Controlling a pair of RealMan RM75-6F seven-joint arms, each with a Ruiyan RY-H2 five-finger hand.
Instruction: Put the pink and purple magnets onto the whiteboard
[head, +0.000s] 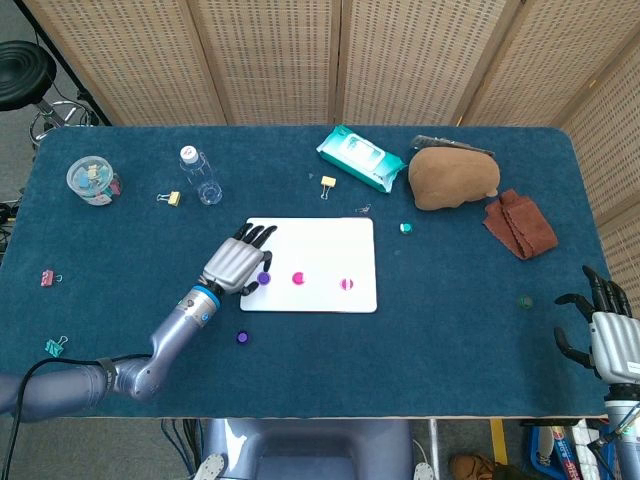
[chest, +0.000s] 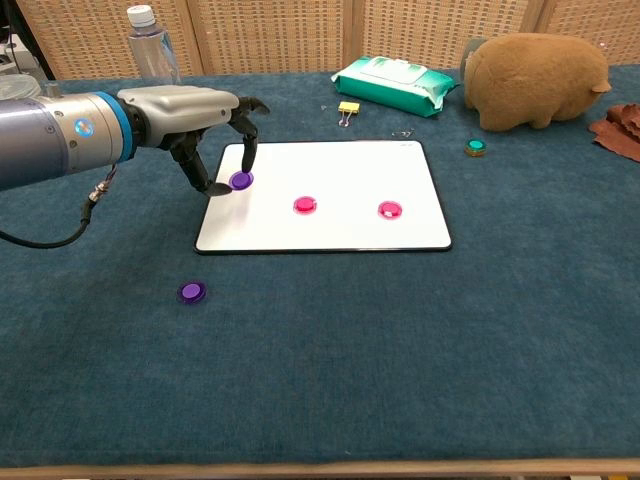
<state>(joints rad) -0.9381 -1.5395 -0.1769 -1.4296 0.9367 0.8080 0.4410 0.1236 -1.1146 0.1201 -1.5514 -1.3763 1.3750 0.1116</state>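
Observation:
The whiteboard (head: 325, 240) (chest: 340, 165) lies flat at the table's middle. Two pink magnets (head: 298, 278) (head: 346, 285) sit on it, and the chest view shows them too (chest: 305, 205) (chest: 390, 210). My left hand (head: 235, 262) (chest: 185, 112) is over the board's left part and pinches a purple magnet (head: 264, 279) (chest: 240, 180) between thumb and finger, at or just above the board's surface. A second purple magnet (head: 241, 337) (chest: 191, 292) lies on the blue cloth in front of the board's left corner. My right hand (head: 600, 320) hangs at the table's right edge, empty, fingers apart.
A water bottle (head: 200, 175) (chest: 155, 70) and a yellow clip (head: 169, 198) stand left of the board. Behind it are a wipes pack (head: 360, 158), a yellow clip (head: 328, 183), a brown plush (head: 452, 178) and a green magnet (head: 406, 227). A jar (head: 92, 180) stands far left.

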